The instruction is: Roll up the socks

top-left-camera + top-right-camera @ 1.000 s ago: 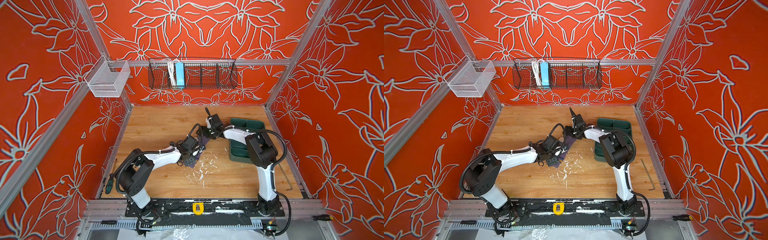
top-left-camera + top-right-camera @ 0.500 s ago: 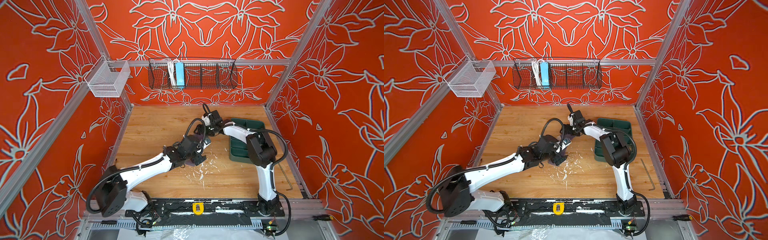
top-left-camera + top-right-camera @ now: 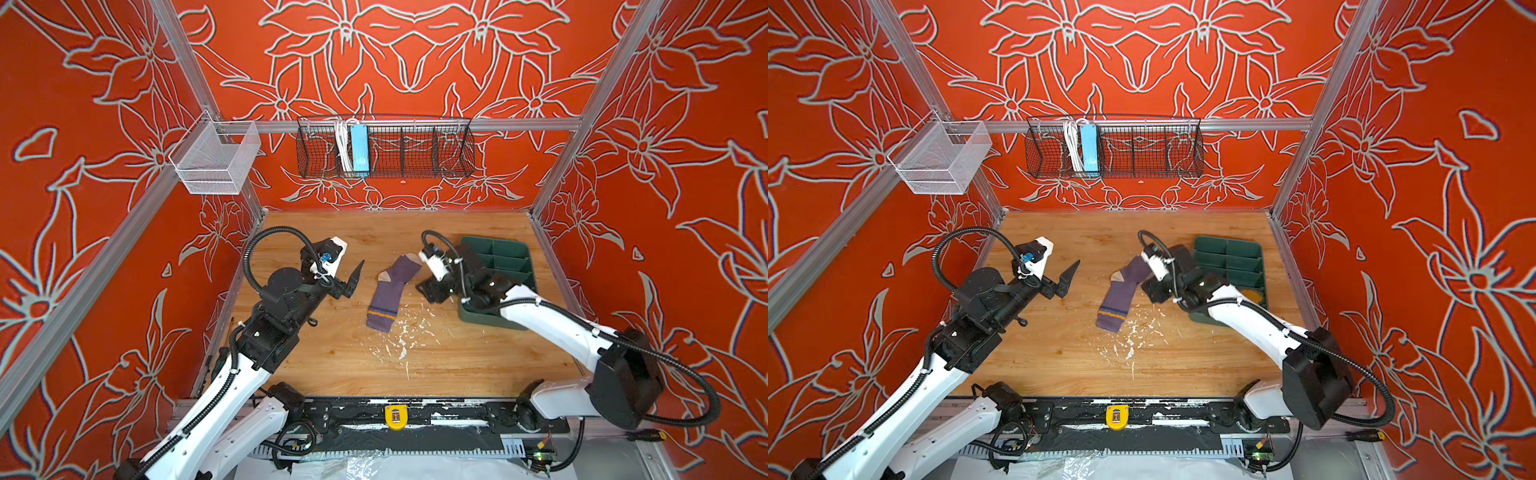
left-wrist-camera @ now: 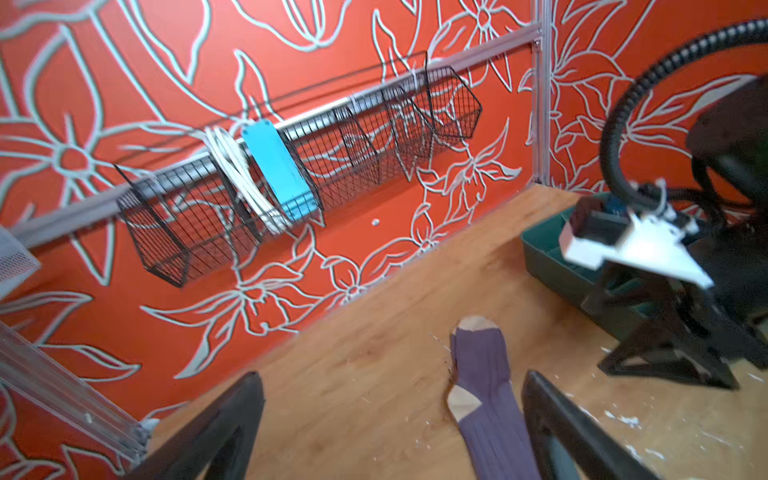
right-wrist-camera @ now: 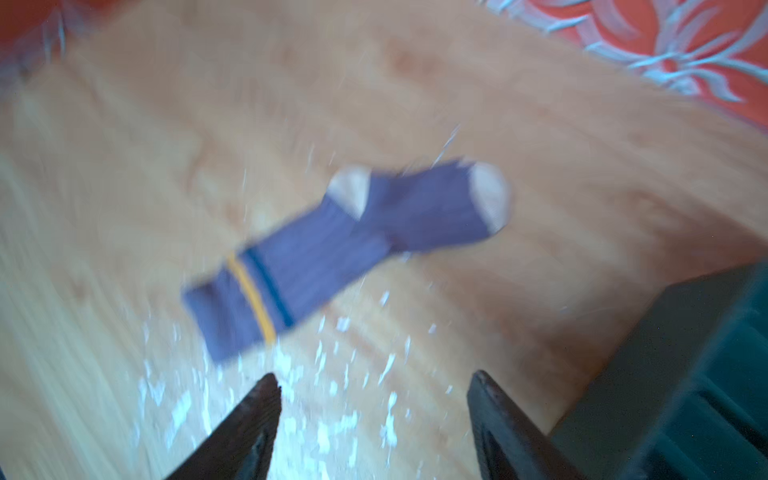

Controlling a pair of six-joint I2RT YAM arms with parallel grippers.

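Okay, so both grippers are empty. The left gripper [image 3: 352,280] has its jaws spread wide and hangs just left of the purple sock [image 3: 392,291]. The right gripper [image 5: 374,377] is spread too, sitting by the toe end, right up against the green tray [image 3: 513,249]. My worry is that the sock lies so flat on the table [image 3: 332,374] that a pinch could catch only the top layer, or just scrape wood. The kink at the heel could also send the roll crooked, and that right arm could easily nudge the tray. The sock itself is ribbed and laid out unrolled mid-table. Its beige toe points at the back wall, and the yellow-striped cuff faces me beside some white flecks [image 3: 399,345]. No second sock in clear sight.
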